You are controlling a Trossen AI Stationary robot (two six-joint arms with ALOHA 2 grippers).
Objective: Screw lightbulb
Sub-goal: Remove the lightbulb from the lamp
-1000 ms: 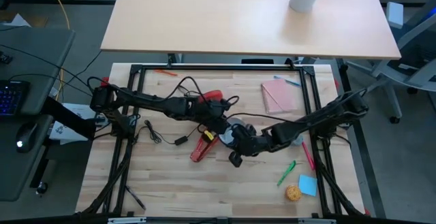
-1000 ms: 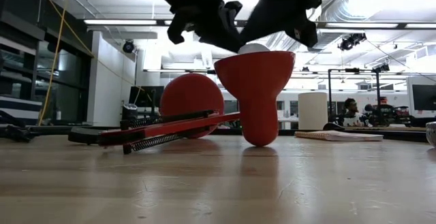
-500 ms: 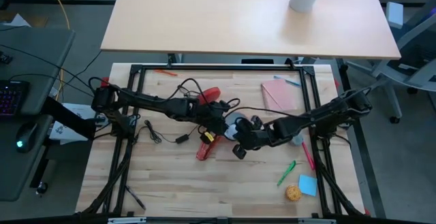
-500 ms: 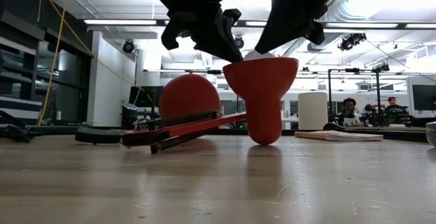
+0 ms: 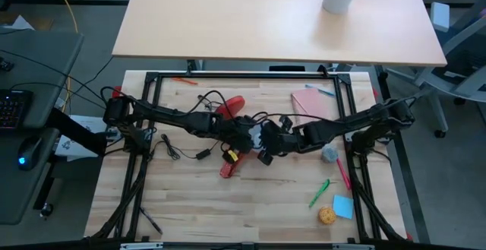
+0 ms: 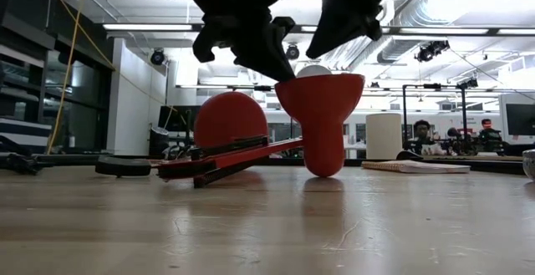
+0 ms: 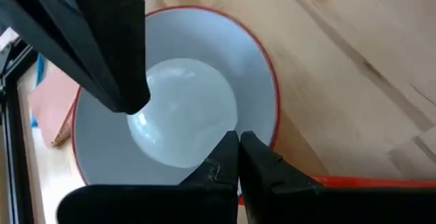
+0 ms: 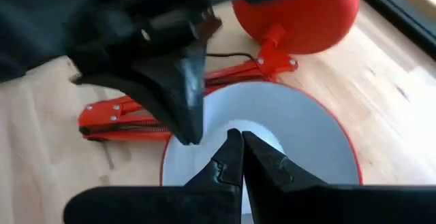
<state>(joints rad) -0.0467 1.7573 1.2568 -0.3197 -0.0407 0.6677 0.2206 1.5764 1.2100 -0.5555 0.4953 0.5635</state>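
A red desk lamp lies on the table, its round base [image 5: 234, 104] at the far side and its folded arm [image 6: 226, 156] flat on the wood. Its shade [image 6: 322, 99] stands mouth up, resting on its narrow end. The white lightbulb [image 7: 180, 112] sits inside the shade, and its top shows above the rim [image 6: 313, 69]. My left gripper [image 7: 238, 141] is shut at the shade's left rim. My right gripper [image 8: 236, 137] is shut and hangs a little above the bulb [image 6: 322, 45]. My left gripper comes down slanting from the table's left, and its shut fingertips [image 6: 276, 68] meet the left side of the shade's rim [image 6: 282, 79] from above. I cannot tell whether they press on the rim or only touch it. The shade stays upright on the table.
A pink notebook [image 5: 311, 107] lies at the far right. A grey-blue lump [image 5: 329, 154], a green pen [image 5: 319, 193], a blue note [image 5: 342, 207] and an orange ball [image 5: 326, 216] lie at the right near side. A black cable [image 5: 182, 153] lies at the left.
My right gripper has risen off the bulb and gone toward the table's far edge, so the bulb's top now shows. The lamp has slid a little toward the right, its arm folding closer. My left gripper has followed, staying at the shade's rim.
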